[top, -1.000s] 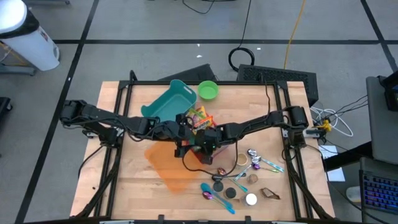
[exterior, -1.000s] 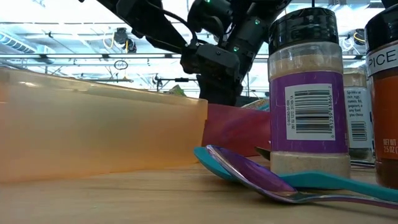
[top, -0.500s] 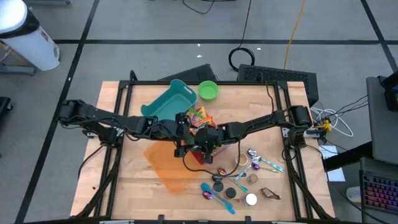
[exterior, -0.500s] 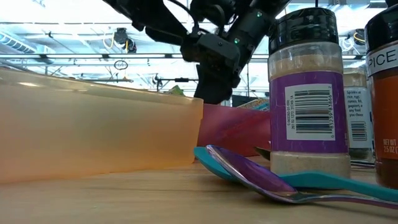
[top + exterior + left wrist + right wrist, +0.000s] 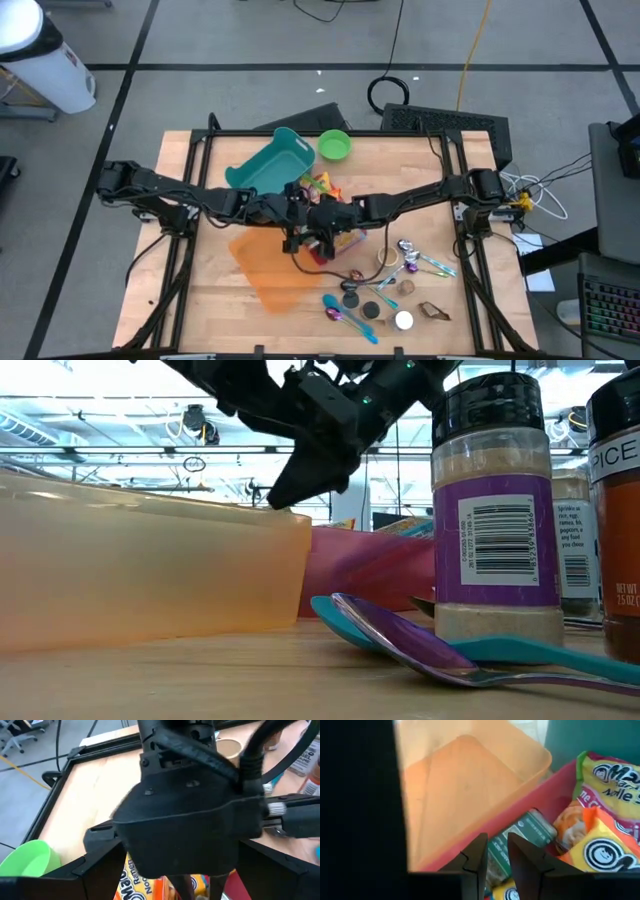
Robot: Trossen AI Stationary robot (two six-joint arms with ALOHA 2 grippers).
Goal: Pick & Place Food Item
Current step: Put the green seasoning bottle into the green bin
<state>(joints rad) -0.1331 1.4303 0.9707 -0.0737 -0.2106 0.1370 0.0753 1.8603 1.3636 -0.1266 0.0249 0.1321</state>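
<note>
A red bin [image 5: 520, 802] of food packets stands mid-table between the orange bin [image 5: 270, 265] and the teal bin [image 5: 268, 165]. It holds yellow noodle packets [image 5: 610, 775] and a green packet [image 5: 525, 832]. My right gripper [image 5: 496, 857] hovers over the red bin's edge, its fingers nearly together above the green packet. In the low view it [image 5: 278, 498] slants down above the orange bin [image 5: 150, 570]. My left gripper [image 5: 298, 208] stands open just behind it, and the right arm's wrist fills most of its own view. My right gripper has nothing between its two fingers [image 5: 476, 857], coming slanting down from the table's right side. The green packet lies among the packets in the red bin. How far back it reaches is hidden by the fingers.
A green bowl [image 5: 334, 145] sits at the far edge beside the teal bin. Spice jars [image 5: 495, 510], spoons [image 5: 420, 640], a cup [image 5: 389, 258] and small lids [image 5: 370, 310] crowd the near right. The two arms meet closely at mid-table.
My right gripper has risen above the red bin and tipped to a flatter slant, its fingertips now pointing toward the orange bin. In the low view the orange bin's end has drawn away from the red bin, baring more of the red wall.
</note>
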